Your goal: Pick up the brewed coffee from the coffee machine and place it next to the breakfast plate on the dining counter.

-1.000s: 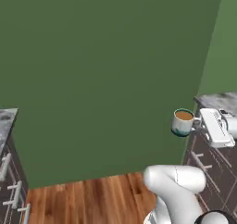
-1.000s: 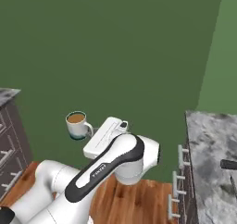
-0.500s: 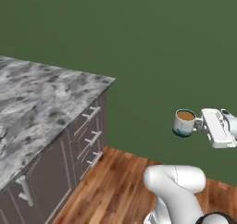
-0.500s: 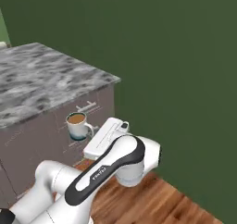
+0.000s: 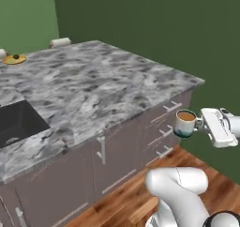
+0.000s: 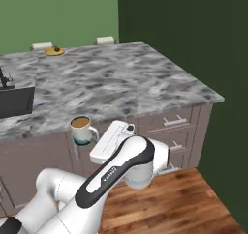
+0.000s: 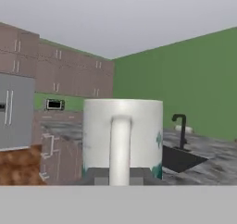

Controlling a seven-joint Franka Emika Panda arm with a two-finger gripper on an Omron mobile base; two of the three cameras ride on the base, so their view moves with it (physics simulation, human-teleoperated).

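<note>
The brewed coffee (image 5: 185,123) (image 6: 81,130) is a white mug with a teal base and brown coffee inside. My gripper (image 5: 201,124) (image 6: 97,137) is shut on its handle and holds it upright in the air, in front of the cabinet fronts below the dining counter (image 5: 108,90) (image 6: 121,78). In the hand view the mug (image 7: 122,140) stands close, handle toward the camera, with my gripper (image 7: 120,179) at its base. The breakfast plate (image 5: 14,59) (image 6: 54,51) lies at the counter's far edge. The coffee machine is out of view.
A black sink (image 5: 18,123) (image 6: 14,100) with a black faucet (image 6: 4,78) (image 7: 181,128) is set into the counter. Stool backs (image 5: 60,42) (image 6: 105,40) rise behind the far edge. Drawer handles (image 5: 171,108) stick out near the mug. Wooden floor lies below.
The whole picture has shifted because the base has moved: the marble counter now spreads across both base views, with plate and sink showing. The mug stays held in my gripper.
</note>
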